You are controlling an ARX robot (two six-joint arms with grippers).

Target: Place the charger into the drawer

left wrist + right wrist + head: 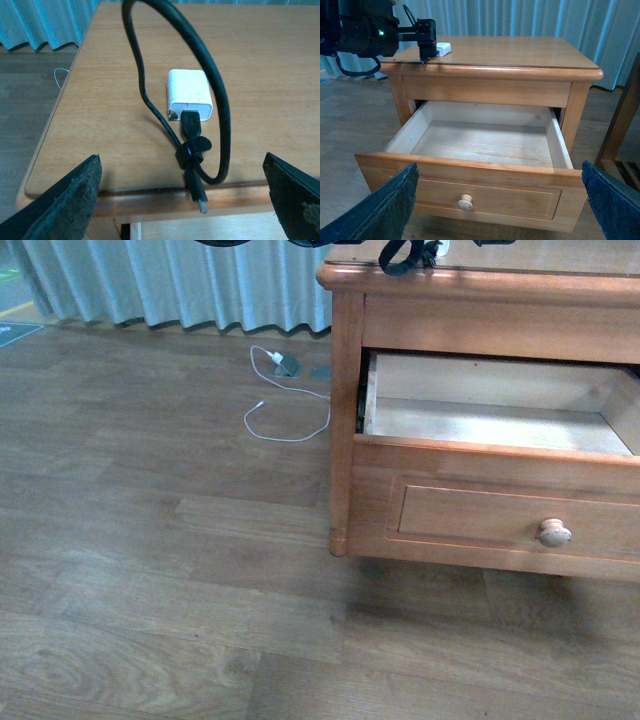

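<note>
The charger (189, 95), a white block with a stiff black cable looped over it, lies on the nightstand top near its front edge. It also shows in the right wrist view (443, 48). My left gripper (181, 200) is open and hovers in front of the charger, one finger on each side of it, not touching. The drawer (520, 200) is pulled out, and its pale interior is empty. It also shows in the front view (480, 520). My right gripper (500, 205) is open in front of the drawer's round knob (465, 202), a little way off.
A white plug with a thin white cable (285, 400) lies on the wooden floor left of the nightstand (345, 390). Curtains hang behind it. A wooden frame (620, 125) stands beside the nightstand. The left arm (365, 30) reaches over the nightstand top.
</note>
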